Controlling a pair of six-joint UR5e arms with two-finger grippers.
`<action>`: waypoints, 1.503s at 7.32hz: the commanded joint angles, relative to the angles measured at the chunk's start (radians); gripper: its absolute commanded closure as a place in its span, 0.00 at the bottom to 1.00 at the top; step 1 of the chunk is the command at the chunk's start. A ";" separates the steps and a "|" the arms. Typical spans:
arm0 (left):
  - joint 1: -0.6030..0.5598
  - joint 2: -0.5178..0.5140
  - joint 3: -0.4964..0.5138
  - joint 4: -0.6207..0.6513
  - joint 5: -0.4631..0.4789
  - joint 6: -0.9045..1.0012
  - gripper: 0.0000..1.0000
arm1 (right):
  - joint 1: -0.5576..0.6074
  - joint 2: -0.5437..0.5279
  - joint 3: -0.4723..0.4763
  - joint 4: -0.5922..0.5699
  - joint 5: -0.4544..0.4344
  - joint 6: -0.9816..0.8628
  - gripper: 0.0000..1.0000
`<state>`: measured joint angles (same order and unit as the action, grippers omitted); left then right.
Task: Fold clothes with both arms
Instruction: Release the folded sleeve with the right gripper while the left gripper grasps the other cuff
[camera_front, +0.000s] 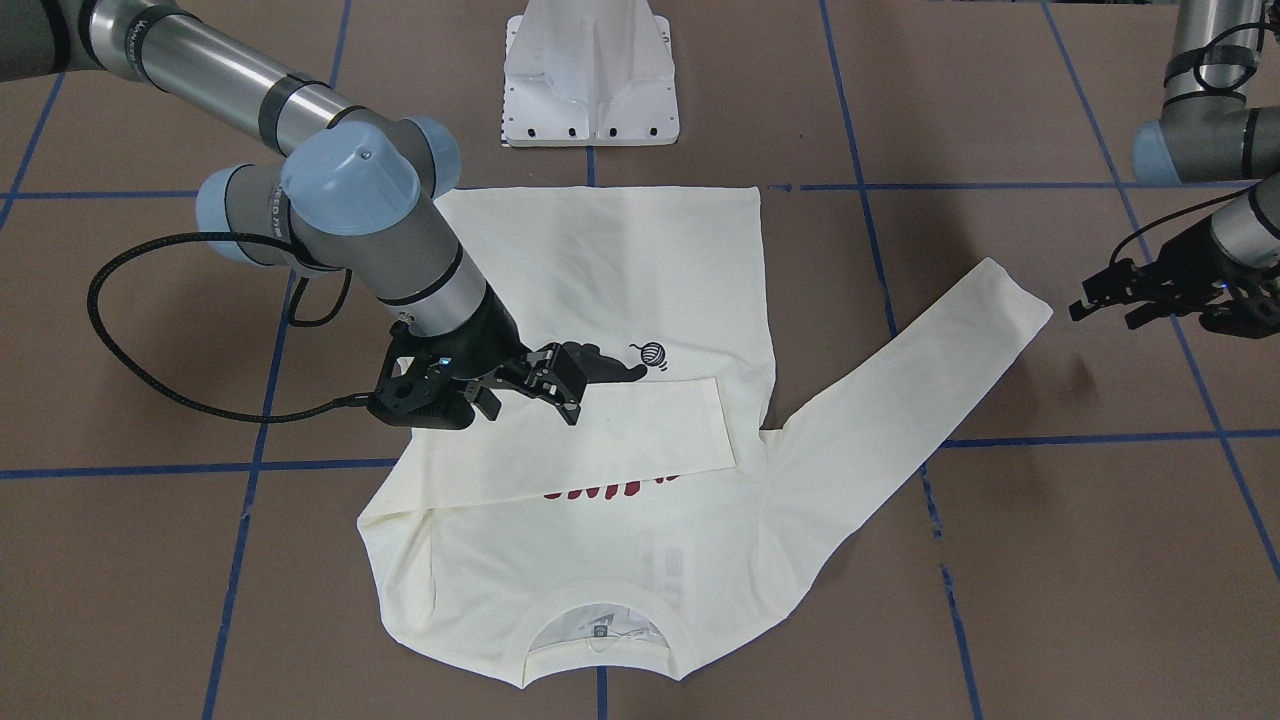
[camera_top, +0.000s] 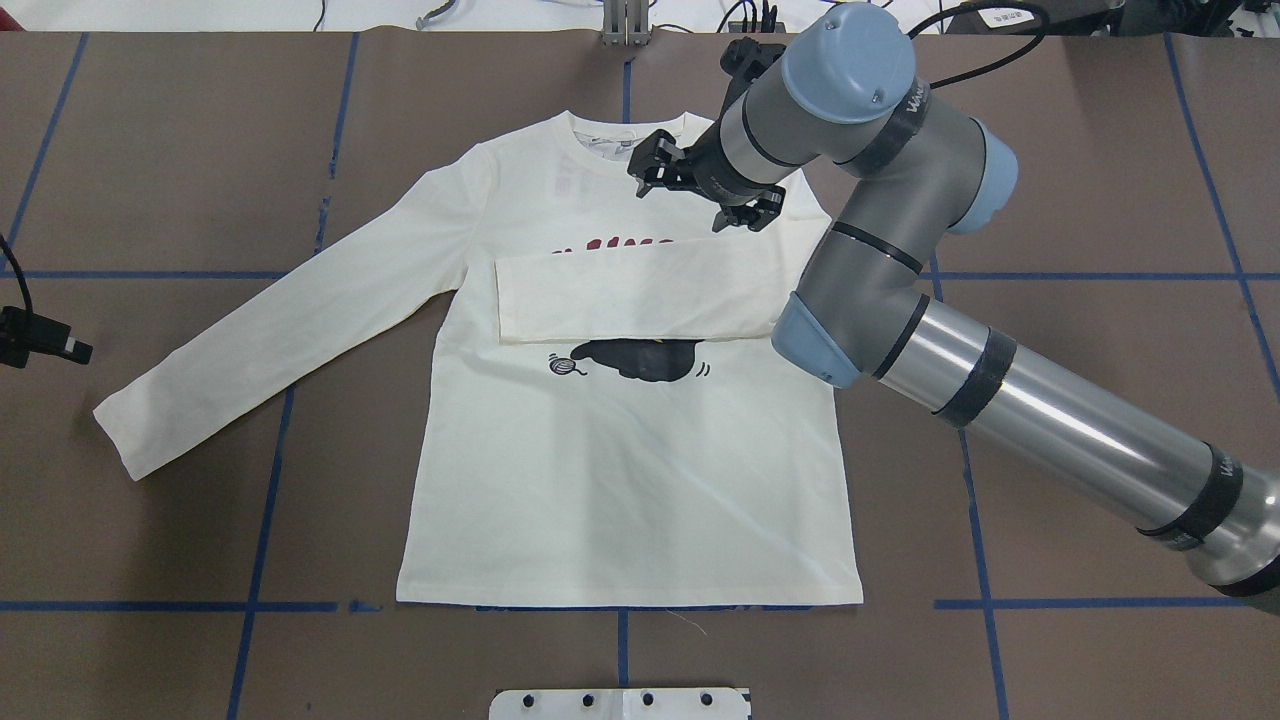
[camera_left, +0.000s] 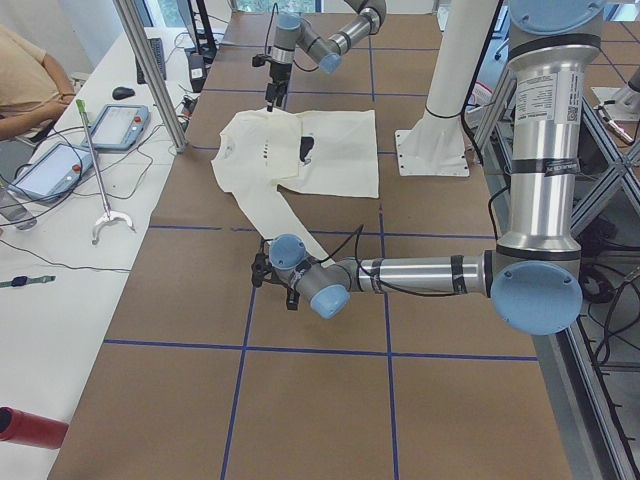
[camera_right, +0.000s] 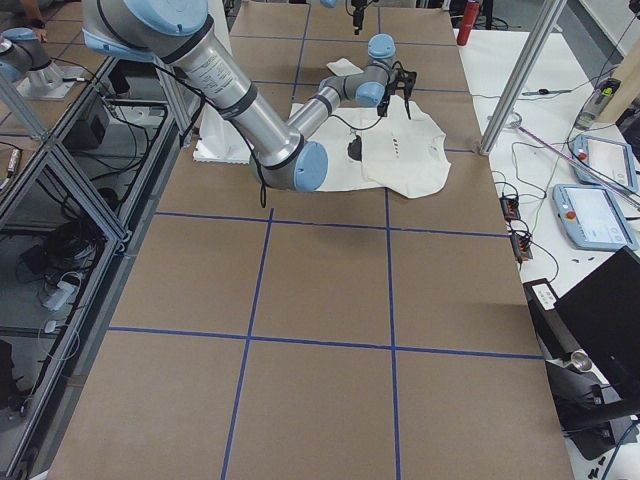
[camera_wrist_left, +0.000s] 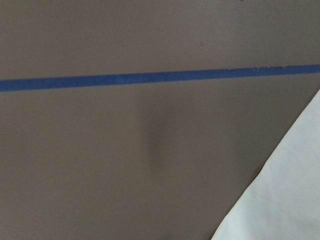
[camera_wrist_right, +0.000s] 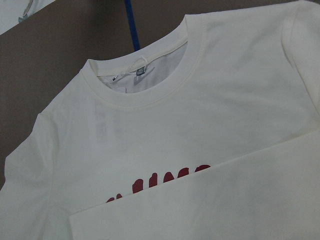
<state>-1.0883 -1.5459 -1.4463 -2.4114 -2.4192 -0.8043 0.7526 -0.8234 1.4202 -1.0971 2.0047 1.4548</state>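
Shirt: cream long-sleeved T-shirt (camera_top: 620, 480) flat on brown desk (camera_top: 150, 150), one sleeve (camera_top: 630, 300) across chest.
My right claw (camera_top: 690, 200): released, above the shirt.
My left claw (camera_front: 1110, 297): released, off the cloth.

T-shirt (camera_top: 620, 480) flat on table (camera_top: 150, 150) — one sleeve (camera_top: 640, 295) across its chest.

We see grey metal tubes on the right arm (camera_top: 1050, 400) and left arm (camera_front: 1200, 130) — light-blue joint caps (camera_top: 848, 60), black bands with white lettering. The right gripper (camera_top: 700, 190) and left gripper (camera_front: 1110, 300) are black; a braided black cable (camera_front: 92, 295) loops off the right wrist.
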 joint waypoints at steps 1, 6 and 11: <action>0.096 0.000 -0.011 -0.067 0.049 -0.148 0.01 | 0.004 -0.020 0.002 0.000 -0.001 -0.022 0.00; 0.160 0.023 -0.028 -0.068 0.075 -0.211 0.14 | -0.013 -0.028 -0.003 0.019 -0.011 -0.016 0.00; 0.163 0.058 -0.060 -0.063 0.166 -0.207 0.17 | -0.026 -0.033 -0.004 0.032 -0.027 -0.014 0.00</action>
<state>-0.9268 -1.4906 -1.5083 -2.4749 -2.2728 -1.0122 0.7302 -0.8536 1.4159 -1.0649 1.9842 1.4403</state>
